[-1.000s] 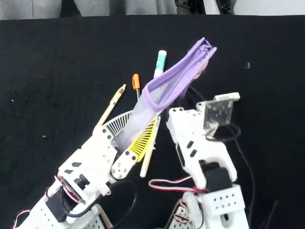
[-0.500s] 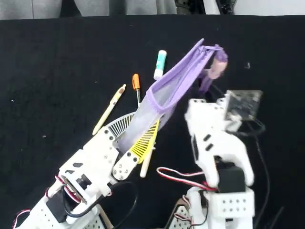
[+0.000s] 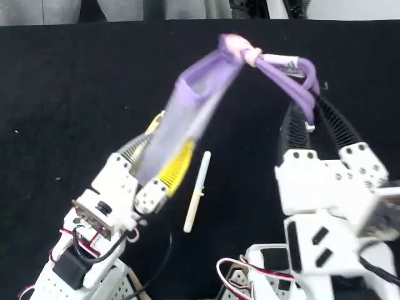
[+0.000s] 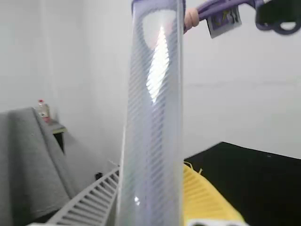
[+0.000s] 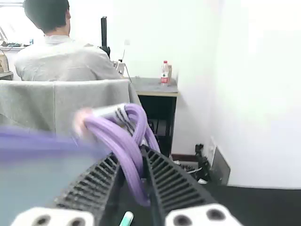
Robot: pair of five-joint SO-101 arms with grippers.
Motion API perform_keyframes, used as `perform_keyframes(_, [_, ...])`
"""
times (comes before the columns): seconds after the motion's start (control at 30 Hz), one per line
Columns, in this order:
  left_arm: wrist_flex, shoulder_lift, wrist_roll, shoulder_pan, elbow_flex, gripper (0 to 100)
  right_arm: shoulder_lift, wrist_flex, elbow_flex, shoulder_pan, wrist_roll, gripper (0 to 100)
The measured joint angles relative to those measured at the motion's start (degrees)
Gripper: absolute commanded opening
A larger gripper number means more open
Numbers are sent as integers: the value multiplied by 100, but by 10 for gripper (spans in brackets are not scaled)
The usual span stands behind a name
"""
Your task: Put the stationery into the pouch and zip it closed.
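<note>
The translucent pouch [image 3: 181, 119] with its purple rim hangs in the air, tilted, above the black table [image 3: 62, 94]. My left gripper [image 3: 157, 157] is shut on the pouch's lower end, between a grey finger [image 4: 89, 202] and a yellow one [image 4: 202, 197]. My right gripper [image 3: 307, 115] is shut on the pouch's purple strap [image 3: 287, 78], which shows pinched between the black fingers [image 5: 164, 174]. A white pen [image 3: 197, 190] lies on the table below the pouch. A yellow pencil [image 3: 154, 123] peeks out behind the pouch. A green-and-white stick [image 5: 126, 219] lies under the pouch.
Both arm bases crowd the near edge of the table. The table's far edge runs along the top of the high view, with open black surface at left and far right.
Both arms have lifted the pouch higher and farther back. The right gripper has swung right and up with the strap in it. The orange pen and the glue stick are now covered.
</note>
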Motion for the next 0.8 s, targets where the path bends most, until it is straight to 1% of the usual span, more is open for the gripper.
perform_keyframes(0.17, [905, 0, 132, 844, -360, 167, 1160, 932, -1969, 0, 62, 11])
perform_keyframes(0.27, [1327, 0, 132, 1152, -589, 177, 1916, 1424, -3121, 0, 70, 11])
perform_keyframes(0.4, [1723, -9, 132, 1169, -923, 263, 2796, 1969, -4563, 0, 70, 11])
perform_keyframes(0.47, [1916, -35, 132, 1178, -1037, 270, 3200, 2251, -5213, 0, 114, 11])
perform_keyframes(0.57, [2251, -62, 132, 1248, -1116, 272, 3710, 2602, -5969, 0, 387, 11])
perform_keyframes(0.67, [2558, -62, 105, 1231, -1169, 272, 4176, 2734, -6532, -9, 475, 11])
perform_keyframes(0.73, [2875, -62, -132, 1231, -1345, 270, 4387, 2752, -6831, 18, 475, 11])
perform_keyframes(0.8, [3235, -62, -519, 1231, -1635, 267, 4554, 2769, -7051, 26, 475, 11])
